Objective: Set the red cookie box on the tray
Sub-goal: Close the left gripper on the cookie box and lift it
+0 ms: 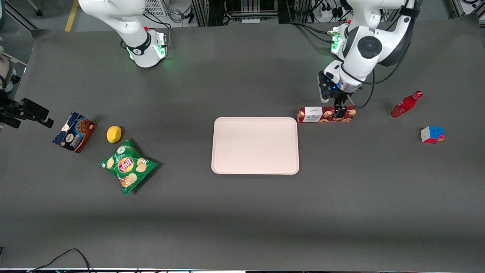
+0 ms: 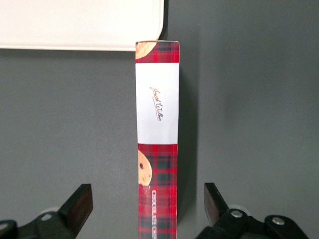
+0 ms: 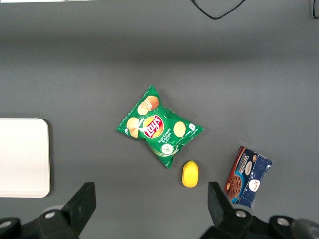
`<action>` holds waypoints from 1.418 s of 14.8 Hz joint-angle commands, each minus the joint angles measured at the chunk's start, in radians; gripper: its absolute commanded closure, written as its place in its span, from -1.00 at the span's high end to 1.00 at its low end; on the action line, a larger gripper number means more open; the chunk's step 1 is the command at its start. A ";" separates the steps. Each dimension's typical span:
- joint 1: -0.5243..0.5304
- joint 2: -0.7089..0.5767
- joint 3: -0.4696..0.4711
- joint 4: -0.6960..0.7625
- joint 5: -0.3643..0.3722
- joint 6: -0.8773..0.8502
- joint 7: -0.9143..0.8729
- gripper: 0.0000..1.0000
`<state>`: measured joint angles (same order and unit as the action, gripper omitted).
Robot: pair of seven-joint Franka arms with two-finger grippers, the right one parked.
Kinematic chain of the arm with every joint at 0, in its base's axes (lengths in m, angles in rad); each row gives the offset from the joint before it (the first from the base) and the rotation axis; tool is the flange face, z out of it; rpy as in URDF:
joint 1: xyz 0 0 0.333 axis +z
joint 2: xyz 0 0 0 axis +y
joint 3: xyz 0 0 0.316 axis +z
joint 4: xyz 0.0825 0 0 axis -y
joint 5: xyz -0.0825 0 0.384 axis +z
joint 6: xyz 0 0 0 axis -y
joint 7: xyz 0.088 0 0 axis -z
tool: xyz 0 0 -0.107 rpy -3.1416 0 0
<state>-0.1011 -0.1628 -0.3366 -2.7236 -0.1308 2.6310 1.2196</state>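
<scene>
The red cookie box (image 1: 326, 114) is a long slim dark-red plaid carton with a white label patch, standing on its narrow side on the dark table, just off a corner of the tray (image 1: 255, 145). The tray is a large pale pink-beige rectangle with rounded corners, and nothing lies on it. My left gripper (image 1: 341, 111) is above the box, open, with a finger on each side of it and gaps between fingers and carton. The left wrist view shows the box (image 2: 157, 134) between the spread fingers (image 2: 79, 205) of the gripper (image 2: 147, 206), with a tray corner (image 2: 84, 25) at the box's end.
A red bottle (image 1: 405, 104) and a coloured cube (image 1: 432, 134) lie toward the working arm's end. A green chip bag (image 1: 127, 166), a lemon (image 1: 114, 134) and a blue-and-brown cookie box (image 1: 74, 131) lie toward the parked arm's end.
</scene>
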 commanded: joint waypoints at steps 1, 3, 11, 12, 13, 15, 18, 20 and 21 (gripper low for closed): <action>-0.003 0.083 0.002 0.001 -0.007 0.088 -0.002 1.00; -0.003 0.107 0.002 0.002 -0.007 0.113 -0.002 1.00; -0.006 0.190 0.004 -0.001 -0.003 0.196 -0.002 1.00; -0.005 0.212 0.004 -0.001 0.002 0.223 0.003 1.00; -0.003 0.233 0.004 -0.002 0.003 0.253 0.008 1.00; 0.001 0.250 0.004 -0.002 0.004 0.274 0.014 1.00; 0.004 0.252 0.005 -0.002 0.005 0.273 0.044 0.54; 0.004 0.252 0.007 -0.002 0.005 0.270 0.047 0.19; 0.006 0.252 0.008 -0.002 0.005 0.268 0.047 -0.04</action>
<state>-0.0991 0.0905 -0.3330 -2.7251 -0.1295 2.8901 1.2408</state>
